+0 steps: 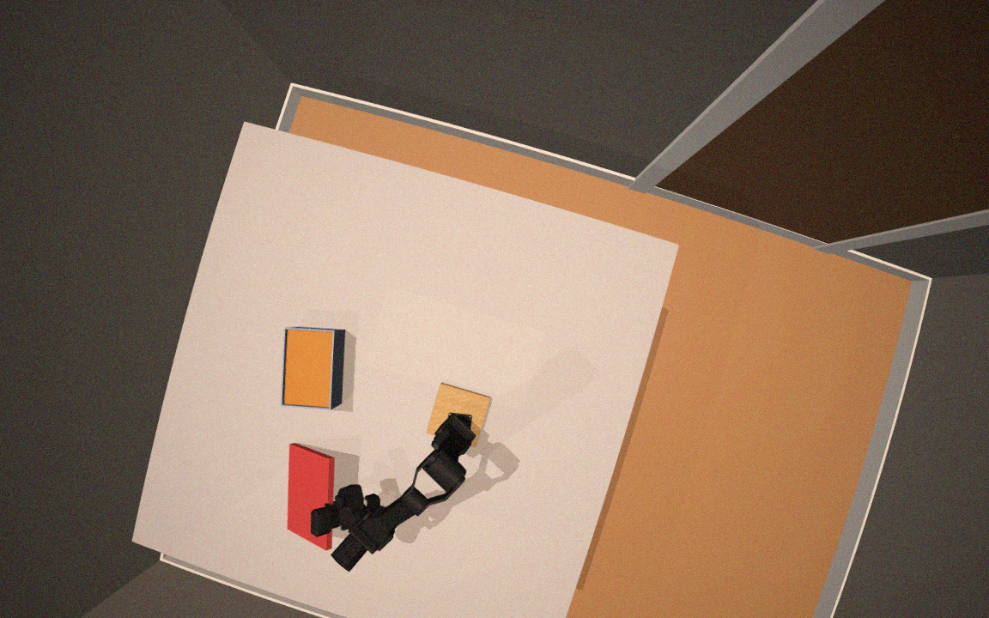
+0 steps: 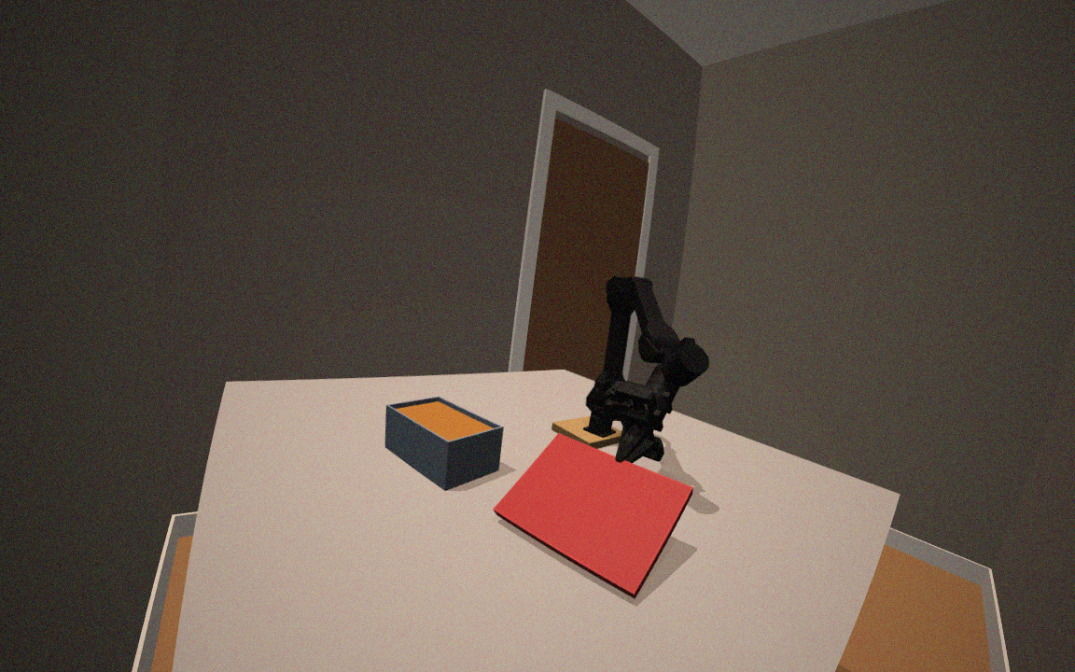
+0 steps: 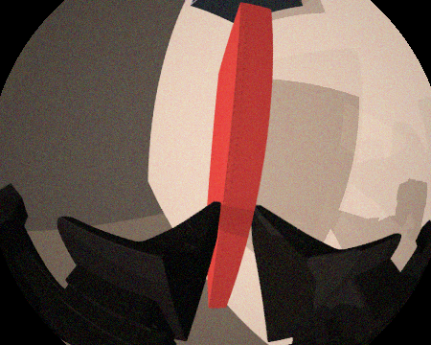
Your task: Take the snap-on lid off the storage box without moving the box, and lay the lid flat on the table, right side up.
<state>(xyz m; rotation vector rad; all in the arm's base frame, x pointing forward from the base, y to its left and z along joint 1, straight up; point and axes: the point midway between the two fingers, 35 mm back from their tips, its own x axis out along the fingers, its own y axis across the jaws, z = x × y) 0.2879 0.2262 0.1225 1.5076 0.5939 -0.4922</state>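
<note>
The gripper (image 3: 231, 243) is clamped on one edge of the red lid (image 2: 595, 511), its two dark fingers pressed against either face with only the lid's thickness between them. The lid hangs tilted above the white table (image 2: 341, 567), its far edge low and near the surface, a shadow beneath it. From above it shows as a narrow red slab (image 1: 309, 492) near the table's edge. The black arm (image 1: 436, 469) reaches back to a small tan base plate (image 1: 452, 401). Well apart from the lid stands the dark blue storage box (image 2: 441, 451), open, its orange inside showing (image 1: 310, 367)
</note>
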